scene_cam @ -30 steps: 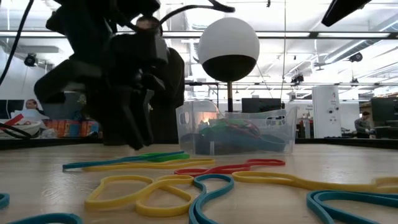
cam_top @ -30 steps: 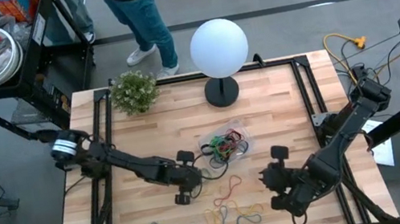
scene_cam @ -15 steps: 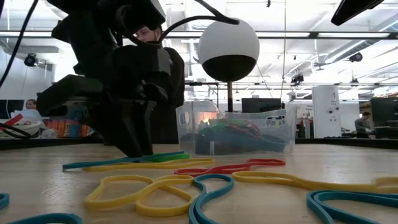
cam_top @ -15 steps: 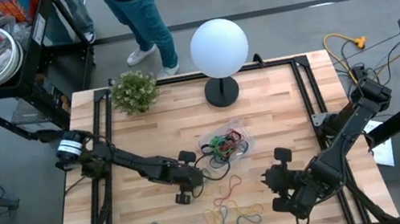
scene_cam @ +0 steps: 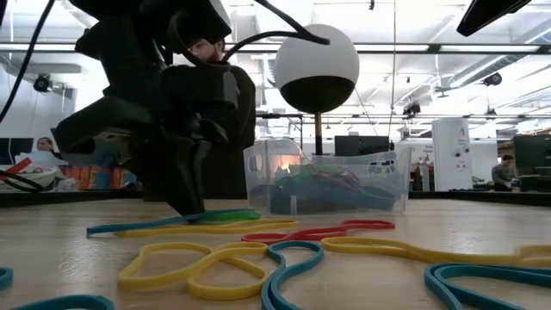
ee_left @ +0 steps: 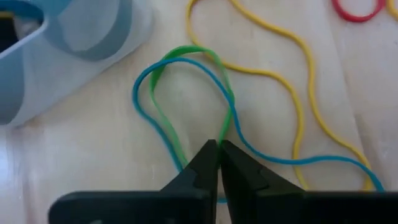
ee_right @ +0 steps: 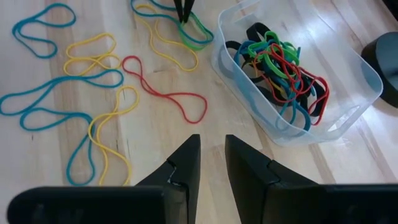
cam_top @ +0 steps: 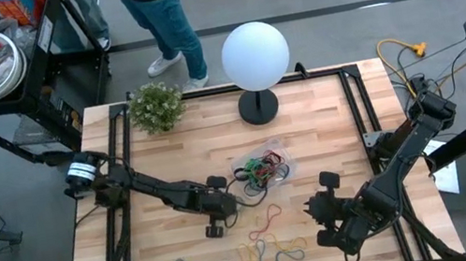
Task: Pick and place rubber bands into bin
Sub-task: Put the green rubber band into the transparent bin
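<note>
Left gripper [cam_top: 220, 216] first: we see its fingertips pinched together on the green rubber band [ee_left: 186, 93] where it crosses a blue band [ee_left: 273, 155], down on the wooden table [cam_top: 153, 163] just beside the bin [ee_right: 348, 74]. From the wrist view we judge the green loop caught, possibly the blue one too (the two lie overlapped at the pinch). The green loop's long axis runs forward from the fingertips toward the bin. The clear bin sits just right of this gripper, already holding a tangle of bands [ee_right: 280, 68], so the lift needs only a short carry that way. More loose rubber bands [cam_top: 263, 253], yellow, blue and red, lie spread nearer the table's front edge. Farther right, the right gripper [cam_top: 328, 219] hovers with its jaws partly apart, holding nothing, clearly the farther arm from the green band.
</note>
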Tool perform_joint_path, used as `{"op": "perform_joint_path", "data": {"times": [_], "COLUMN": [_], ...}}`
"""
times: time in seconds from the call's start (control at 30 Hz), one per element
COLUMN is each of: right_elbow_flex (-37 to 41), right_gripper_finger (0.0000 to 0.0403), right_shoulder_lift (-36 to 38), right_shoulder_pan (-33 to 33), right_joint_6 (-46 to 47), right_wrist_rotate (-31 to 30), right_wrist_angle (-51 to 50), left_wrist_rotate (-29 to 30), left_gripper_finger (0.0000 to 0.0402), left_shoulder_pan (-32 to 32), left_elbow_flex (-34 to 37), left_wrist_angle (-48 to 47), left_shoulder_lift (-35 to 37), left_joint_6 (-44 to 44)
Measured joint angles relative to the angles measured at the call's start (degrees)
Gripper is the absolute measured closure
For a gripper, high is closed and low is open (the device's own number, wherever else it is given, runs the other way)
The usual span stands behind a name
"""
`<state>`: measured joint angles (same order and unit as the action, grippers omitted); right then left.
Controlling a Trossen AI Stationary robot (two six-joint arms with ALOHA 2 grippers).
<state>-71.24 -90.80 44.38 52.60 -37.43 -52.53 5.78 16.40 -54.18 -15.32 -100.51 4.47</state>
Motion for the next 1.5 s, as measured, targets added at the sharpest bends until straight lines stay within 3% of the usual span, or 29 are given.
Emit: {"op": "perform_joint_path", "data": {"times": [0.47,0.63,0.77,1.07,1.5], "right_elbow_flex": [0.2,0.4,0.5,0.8,0.9], "right_gripper_finger": [0.0335,0.0335,0.0335,0.0335,0.0335], "right_shoulder_lift": [0.0,0.0,0.0,0.0,0.0], "right_shoulder_pan": [0.0,0.0,0.0,0.0,0.0], "right_joint_6": [0.9,0.9,0.9,0.9,1.9], "right_wrist_rotate": [-0.1,-1.5,-3.0,-4.2,-4.2], "right_wrist_angle": [0.0,0.1,0.1,0.4,0.6], "left_wrist_rotate": [1.7,2.9,3.0,-3.1,-6.8], "left_gripper_finger": [0.0402,0.0401,0.0401,0.0402,0.0401], "left_shoulder_pan": [0.1,0.0,-0.4,-2.0,-2.6], "left_elbow_flex": [-4.8,-5.1,-3.9,-4.7,-5.0], "left_wrist_angle": [-11.2,-11.1,-10.6,-9.4,-7.8], "left_shoulder_lift": [10.0,12.3,10.8,3.5,2.3], "left_joint_6": [1.2,-2.0,-6.3,-12.2,-15.8]}}
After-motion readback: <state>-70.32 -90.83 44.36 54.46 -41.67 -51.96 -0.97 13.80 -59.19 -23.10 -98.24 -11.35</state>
